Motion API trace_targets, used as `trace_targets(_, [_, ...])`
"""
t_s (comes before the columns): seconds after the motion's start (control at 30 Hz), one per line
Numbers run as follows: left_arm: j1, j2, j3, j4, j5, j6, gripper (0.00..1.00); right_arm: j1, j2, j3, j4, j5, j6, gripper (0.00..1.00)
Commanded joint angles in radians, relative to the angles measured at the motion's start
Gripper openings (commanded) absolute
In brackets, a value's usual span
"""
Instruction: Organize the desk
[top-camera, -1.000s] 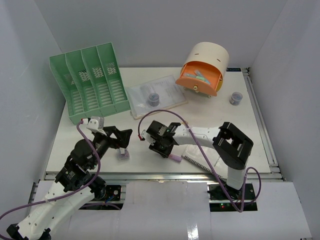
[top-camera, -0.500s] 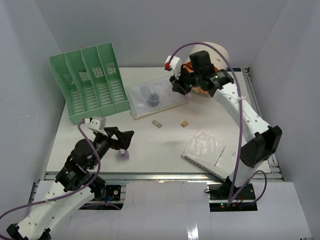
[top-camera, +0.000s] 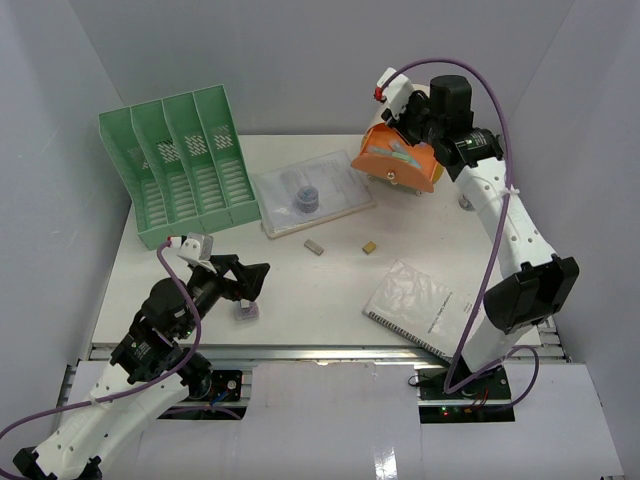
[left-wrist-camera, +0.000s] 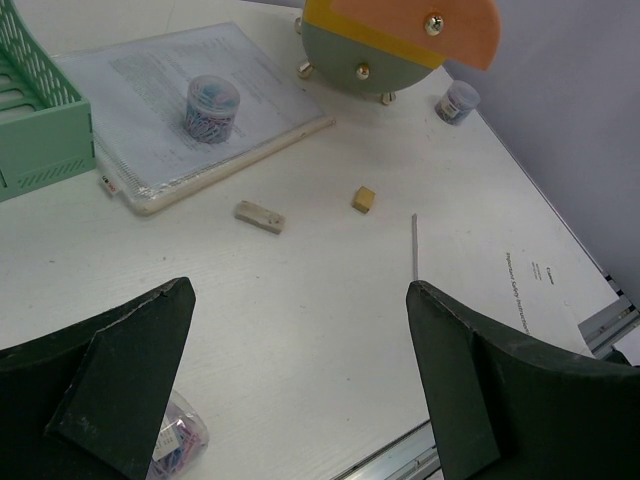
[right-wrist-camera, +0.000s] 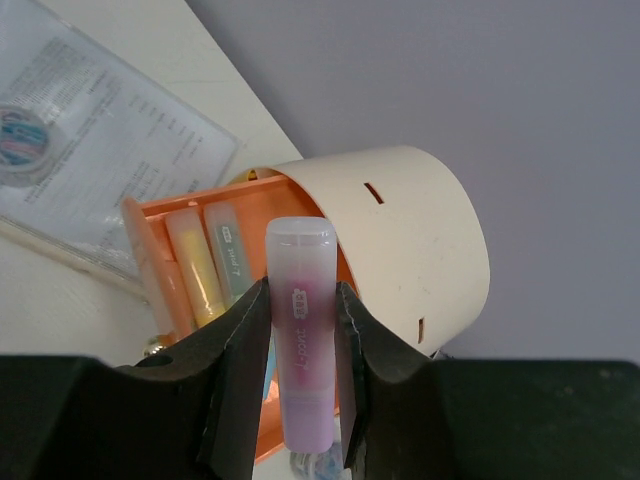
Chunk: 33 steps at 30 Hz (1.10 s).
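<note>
Right claw (right-wrist-camera: 300, 305): clamped on pink marker (right-wrist-camera: 298, 250), poised over open orange drawer (top-camera: 408, 172), evidently for stowing. Left claw (left-wrist-camera: 300, 345): apart, empty, near-left edge.

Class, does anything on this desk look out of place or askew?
A long block and a tan cube lie loose on the desk; the notebook lies askew near the front edge; a clip jar sits on the document sleeve.
</note>
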Motion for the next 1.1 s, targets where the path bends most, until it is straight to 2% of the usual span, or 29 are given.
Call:
trace_targets(0.0, [0.004,0.000,-0.008,-0.004,0.016,-0.006,0.98,-0.033,0.055,-0.014,0.099,0.057,-0.018,0.36])
trace_targets(0.07, [0.004,-0.002,-0.010,-0.003,0.016,-0.005,0.98,-0.048,0.078,-0.014,0.099,0.046,-0.011,0.48])
trace_targets(0.2, [0.004,0.005,-0.008,-0.003,0.021,-0.005,0.98,-0.049,0.088,-0.016,0.093,0.030,0.007,0.63])
trace_targets(0.37, [0.004,0.009,-0.007,-0.004,0.025,-0.005,0.98,-0.050,0.068,-0.004,0.076,-0.022,0.046,0.66])
trace_targets(0.47, [0.004,0.009,-0.008,-0.003,0.025,-0.006,0.98,-0.050,0.043,0.021,-0.001,-0.209,0.044,0.63])
trace_targets(0.5, [0.004,0.009,-0.008,-0.003,0.026,-0.006,0.98,-0.050,0.023,0.013,-0.042,-0.317,0.005,0.58])
trace_targets(0.57, [0.004,0.009,-0.007,-0.003,0.027,-0.005,0.98,-0.048,-0.027,-0.024,-0.135,-0.562,-0.120,0.44])
trace_targets(0.6, [0.004,0.010,-0.008,-0.003,0.027,-0.005,0.98,-0.046,-0.048,-0.059,-0.172,-0.636,-0.196,0.38])
trace_targets(0.7, [0.004,0.009,-0.007,-0.003,0.028,-0.006,0.98,-0.013,-0.125,-0.248,-0.219,-0.733,-0.422,0.28])
trace_targets(0.8, [0.004,0.008,-0.007,-0.003,0.030,-0.006,0.98,0.023,-0.132,-0.287,-0.228,-0.593,-0.456,0.09])
trace_targets(0.83, [0.004,0.007,-0.007,-0.002,0.030,-0.006,0.98,0.028,-0.113,-0.283,-0.232,-0.553,-0.443,0.08])
trace_targets(0.97, [0.004,0.007,-0.007,-0.003,0.030,-0.006,0.98,0.061,-0.033,-0.259,-0.247,-0.338,-0.355,0.10])
trace_targets(1.07, [0.004,0.005,-0.007,-0.001,0.029,-0.008,0.98,0.099,-0.024,-0.320,-0.125,-0.113,-0.278,0.12])
